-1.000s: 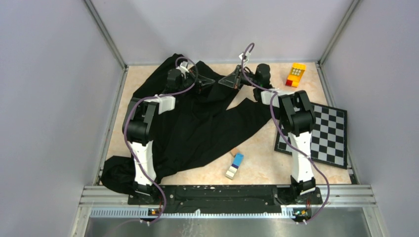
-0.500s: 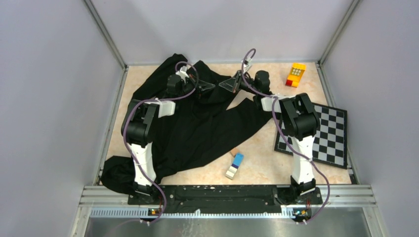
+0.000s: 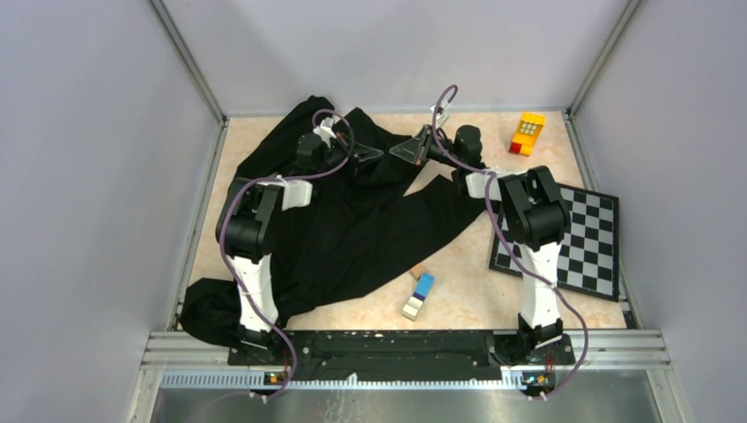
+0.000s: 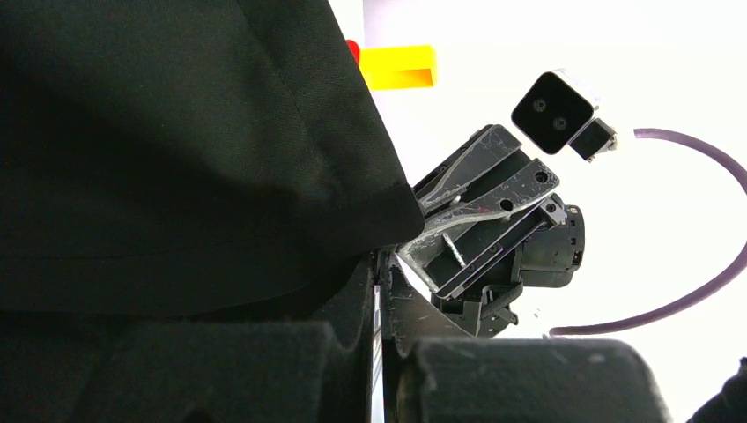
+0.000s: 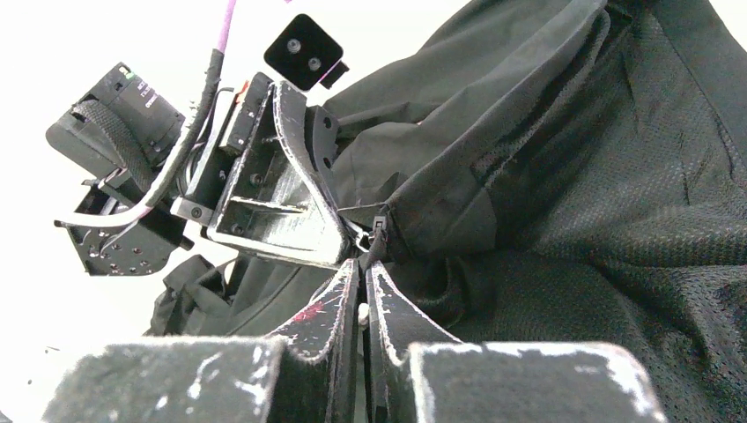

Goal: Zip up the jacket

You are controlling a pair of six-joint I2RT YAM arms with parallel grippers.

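the jacket (image 3: 352, 229) lies rumpled over the left and middle of the tabletop (image 3: 458, 273), with its far edge raised between the two arms. the left pincer (image 3: 363, 155) is clenched on that edge. the right pincer (image 3: 410, 150), jaws pressed together, seems to nip the zip (image 5: 379, 227) end just beside it.

the risk: the two tips sit almost touching, so a pull could knock them together. the thin zip could also slip out, leaving the halves unmated, and slack cloth may snag in the teeth.

the top view gives only the layout. the right wrist view shows the zip itself, while the left wrist view is mostly blocked by cloth.
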